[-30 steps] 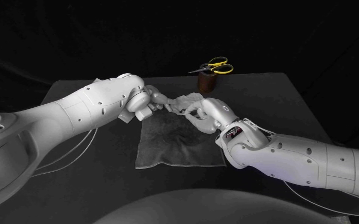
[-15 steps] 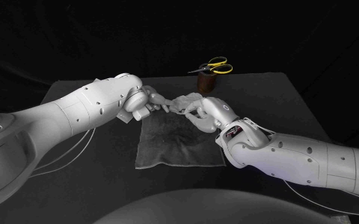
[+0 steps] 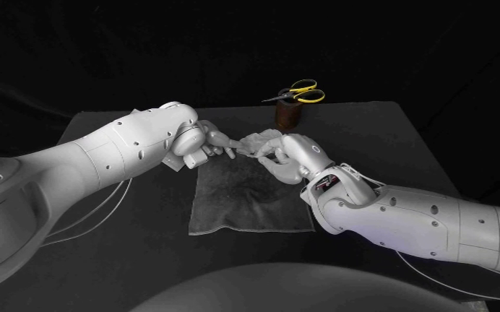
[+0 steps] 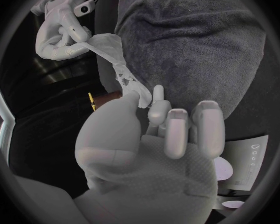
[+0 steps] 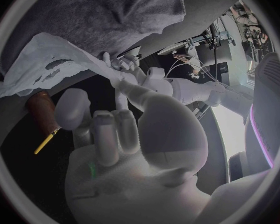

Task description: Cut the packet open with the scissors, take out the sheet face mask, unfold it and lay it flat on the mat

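Hands barely moving over the last second: the left hand (image 3: 200, 143) and the right hand (image 3: 292, 153) now sit about as far apart as they did a moment ago, and the sheet mask (image 3: 261, 141) strung between them is still a twisted, bunched strand. Nothing else has shifted; the mat (image 3: 245, 207) lies where it was on the middle of the surface (image 3: 401, 135), and the scissors (image 3: 298, 93) stay parked in their brown holder (image 3: 287, 115) at the surface's far edge. That reads as a pause rather than a spreading, so the unfold looks some way off: the mask is out of its packet but crumpled, and a fresh hold on its edges seems likely before it can go down flat. Both hands are grasping it. The left wrist view shows the left hand's fingertips (image 4: 154, 100) pinching one twisted end while the strip runs away to the right hand, which clutches the other end. The right wrist view shows the mask fanning out wider on that side. Pose-wise, the two arms reach in from opposite sides and meet fingertip to fingertip, with the mask held in the air just above the mat's far edge, not yet resting on it.
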`<state>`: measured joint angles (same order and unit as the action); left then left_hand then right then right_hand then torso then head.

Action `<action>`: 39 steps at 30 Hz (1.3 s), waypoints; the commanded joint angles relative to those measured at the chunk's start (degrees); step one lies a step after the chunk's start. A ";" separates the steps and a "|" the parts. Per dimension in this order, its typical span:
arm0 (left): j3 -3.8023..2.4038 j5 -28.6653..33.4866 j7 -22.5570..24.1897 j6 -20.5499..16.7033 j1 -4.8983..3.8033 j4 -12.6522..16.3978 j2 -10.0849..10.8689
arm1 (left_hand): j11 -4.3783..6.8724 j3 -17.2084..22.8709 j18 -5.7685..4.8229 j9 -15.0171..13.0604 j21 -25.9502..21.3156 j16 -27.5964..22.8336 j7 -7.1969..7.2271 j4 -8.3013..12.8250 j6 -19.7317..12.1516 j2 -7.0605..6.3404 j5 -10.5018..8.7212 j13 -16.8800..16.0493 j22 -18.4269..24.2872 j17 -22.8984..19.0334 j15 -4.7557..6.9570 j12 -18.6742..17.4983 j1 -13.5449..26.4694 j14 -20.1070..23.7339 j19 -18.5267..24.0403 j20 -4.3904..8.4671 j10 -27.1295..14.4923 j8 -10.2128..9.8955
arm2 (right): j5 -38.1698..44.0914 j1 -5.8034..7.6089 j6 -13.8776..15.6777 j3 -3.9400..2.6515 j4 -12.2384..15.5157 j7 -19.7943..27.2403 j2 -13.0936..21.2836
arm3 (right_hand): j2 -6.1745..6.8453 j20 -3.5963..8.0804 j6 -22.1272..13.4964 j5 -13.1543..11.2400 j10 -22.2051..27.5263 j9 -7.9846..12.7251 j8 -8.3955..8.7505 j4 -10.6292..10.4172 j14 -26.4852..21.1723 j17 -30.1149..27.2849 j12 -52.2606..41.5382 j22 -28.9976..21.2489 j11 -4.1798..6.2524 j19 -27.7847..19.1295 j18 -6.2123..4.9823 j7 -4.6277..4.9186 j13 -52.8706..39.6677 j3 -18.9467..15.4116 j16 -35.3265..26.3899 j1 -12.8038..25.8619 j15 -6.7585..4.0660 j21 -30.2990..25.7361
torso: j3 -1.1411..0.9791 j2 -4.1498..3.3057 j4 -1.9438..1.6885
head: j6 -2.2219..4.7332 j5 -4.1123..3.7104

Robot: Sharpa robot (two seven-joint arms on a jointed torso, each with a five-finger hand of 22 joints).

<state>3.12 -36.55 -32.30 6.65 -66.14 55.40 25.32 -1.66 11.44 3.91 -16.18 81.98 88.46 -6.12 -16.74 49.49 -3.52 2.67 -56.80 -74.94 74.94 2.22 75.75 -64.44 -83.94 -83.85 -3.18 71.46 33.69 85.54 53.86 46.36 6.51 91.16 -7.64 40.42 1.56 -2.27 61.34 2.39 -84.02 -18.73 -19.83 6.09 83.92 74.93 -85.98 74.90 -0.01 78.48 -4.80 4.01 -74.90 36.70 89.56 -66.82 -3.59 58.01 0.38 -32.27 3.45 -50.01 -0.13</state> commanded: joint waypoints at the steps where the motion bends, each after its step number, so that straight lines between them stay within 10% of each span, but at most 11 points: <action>1: -0.05 0.86 0.01 0.60 -0.10 -0.06 -0.43 | -0.32 -0.58 -1.06 0.18 0.35 0.24 -0.27 -0.11 0.12 0.36 0.14 -0.02 -4.46 11.03 -0.40 0.17 0.45 -4.98 -0.03 -0.40 0.06 -0.49 | 0.48 0.17 0.78 -0.12 0.53 0.35 0.19 | -0.38 -0.05 0.44 0.38 -5.02 -1.38 -0.91 -0.09 6.04 14.88 -0.10 7.21 0.57 0.45 -1.09 -0.07 -12.23 0.32 0.33 -0.22 -0.30 0.38 | -0.07 0.03 0.08 | 0.01 0.04; 21: -0.05 3.52 0.76 -2.05 -0.11 -2.11 -2.75 | -0.71 -0.35 -1.08 1.06 0.40 0.33 -0.68 0.13 -0.17 2.68 0.16 0.10 -4.54 11.35 -0.76 -0.32 -1.07 -5.04 -0.03 -0.72 -0.53 -2.04 | 0.55 0.65 0.60 -0.34 0.74 0.19 0.31 | -0.32 -0.03 0.42 0.38 -5.03 -1.42 -0.98 -0.08 6.04 14.88 -0.12 7.26 0.58 0.52 -1.06 -0.07 -12.25 0.45 0.34 -0.20 -0.31 0.54 | -0.04 -0.04 0.11 | 0.01 -0.09; 25: -0.01 5.25 1.15 -3.83 -0.10 -2.63 -3.13 | -0.46 6.27 -1.03 2.05 0.32 0.31 -0.55 4.46 0.36 2.95 0.17 0.28 -4.44 11.34 -0.55 -1.01 -11.96 -5.03 0.10 -0.70 -1.21 -3.48 | 0.57 0.74 0.43 -0.35 0.44 0.09 0.27 | -0.32 -0.03 0.42 0.38 -5.03 -1.42 -0.98 -0.08 6.04 14.88 -0.12 7.26 0.58 0.52 -1.06 -0.07 -12.25 0.45 0.34 -0.20 -0.31 0.54 | -0.05 -0.01 -0.02 | 0.01 -0.11; 39: 0.04 8.48 1.19 -6.14 -0.10 -3.03 -3.11 | 0.14 19.16 -1.11 -0.62 0.51 0.13 -0.05 13.93 3.14 -1.40 0.10 0.43 -4.72 11.00 -0.08 -2.65 -16.54 -4.94 -0.01 -0.43 -0.51 -0.38 | 0.59 0.80 0.38 -0.35 0.21 0.02 0.19 | -0.27 -0.03 0.40 0.38 -5.03 -1.44 -1.01 -0.09 6.03 14.87 -0.11 7.24 0.58 0.48 -1.07 -0.07 -12.24 0.50 0.33 -0.15 -0.31 0.45 | -0.04 0.01 -0.01 | 0.01 -0.01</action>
<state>3.18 -29.93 -31.78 1.67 -66.15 52.30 22.28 -1.74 30.03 3.91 -16.05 82.25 88.29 -6.06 -3.13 52.47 -4.92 2.60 -56.33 -74.95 74.95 1.78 73.21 -81.69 -83.94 -83.84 -3.60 70.75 32.77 85.58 54.63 46.64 6.20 91.36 -7.73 40.66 1.61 -2.27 61.41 2.50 -83.82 -18.74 -19.84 5.93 84.03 74.95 -85.95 74.90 0.19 78.47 -4.79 4.06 -74.92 36.84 89.57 -66.77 -3.69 58.41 0.36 -32.27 3.46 -50.01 -0.18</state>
